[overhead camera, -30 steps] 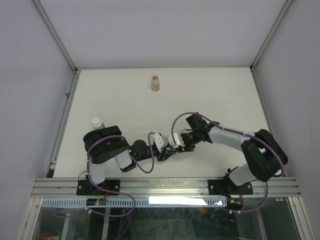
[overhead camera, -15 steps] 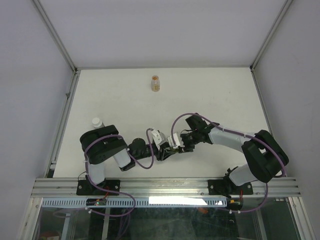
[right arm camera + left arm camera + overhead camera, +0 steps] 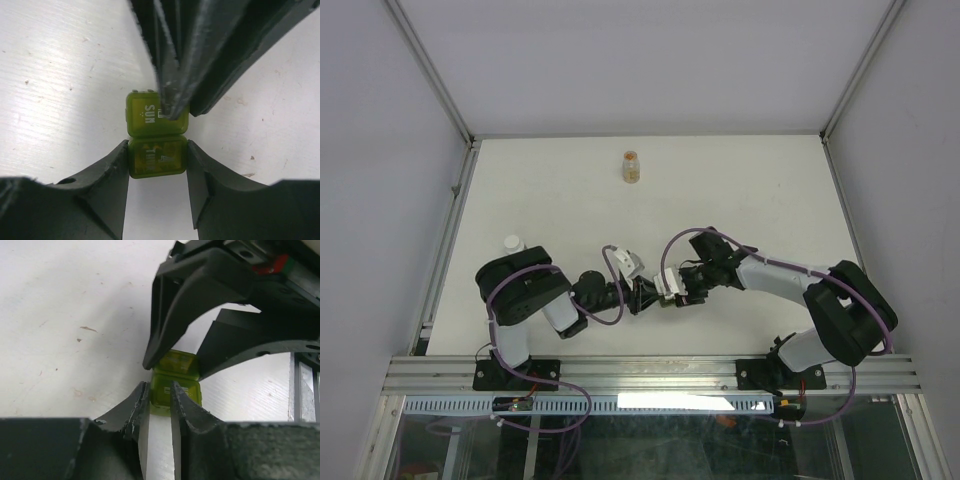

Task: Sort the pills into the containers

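Reaching the green container (image 3: 150, 117) from opposite sides on the tabletop (image 3: 740, 190), the right pincer (image 3: 157, 159) clamps its THU cell and the left pincer (image 3: 159, 395), nearly closed, hovers at the SUN cell; the pills (image 3: 632, 166) sit bottled far back.

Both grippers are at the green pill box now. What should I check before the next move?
1. Hold: right gripper clamps the pill box at its THUR end: ok.
2. Pinch: left gripper does not pinch the edge of the SUN lid: not ok.
3. SUN lid open: not ok, it looks shut.
4. Fingers clear of each other: cannot tell, very close.
5. Supply: pills sit in the clear bottle, far from both grippers: not ok.
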You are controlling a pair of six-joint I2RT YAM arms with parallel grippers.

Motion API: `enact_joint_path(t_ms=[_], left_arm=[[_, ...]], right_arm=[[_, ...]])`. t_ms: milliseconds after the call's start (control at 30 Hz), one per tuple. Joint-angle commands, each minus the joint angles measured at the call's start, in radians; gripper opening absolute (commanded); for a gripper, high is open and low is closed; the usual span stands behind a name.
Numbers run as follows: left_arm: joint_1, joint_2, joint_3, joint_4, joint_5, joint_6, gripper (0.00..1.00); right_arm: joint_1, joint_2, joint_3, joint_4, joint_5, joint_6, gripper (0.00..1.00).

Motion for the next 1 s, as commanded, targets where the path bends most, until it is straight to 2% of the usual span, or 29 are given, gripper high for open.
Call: enact_joint_path(t_ms=[0,233,367,467,700,833,967], left_arm=[[-0.001,-0.049,-0.028,0.142,0.039,-0.019,0.21],[-0.002,-0.083,-0.092,0.198,0.026,0.126,0.61],[-0.005,-0.083,-0.12,0.207,0.027,0.245,0.75],[-0.008,-0.073,-0.132,0.224,0.029,0.303,0.79],[-0.066,-0.009,-0.085,0.24,0.001,0.435,0.81],[-0.074,0.054,-0.051,0.277,-0.032,0.453,0.8],[-0.08,0.083,-0.027,0.289,-0.051,0.446,0.73]], right_arm=[[0.0,-0.01,0.016,0.021,0.02,0.015,0.03],[0.0,-0.007,0.025,0.005,0.005,0.017,0.03],[-0.001,-0.003,0.036,-0.016,-0.011,0.018,0.04],[-0.005,0.0,0.036,-0.019,-0.009,0.015,0.05],[-0.006,0.002,0.046,-0.036,-0.023,0.023,0.06],[-0.006,0.003,0.046,-0.037,-0.024,0.025,0.06],[-0.005,0.004,0.045,-0.033,-0.024,0.028,0.06]])
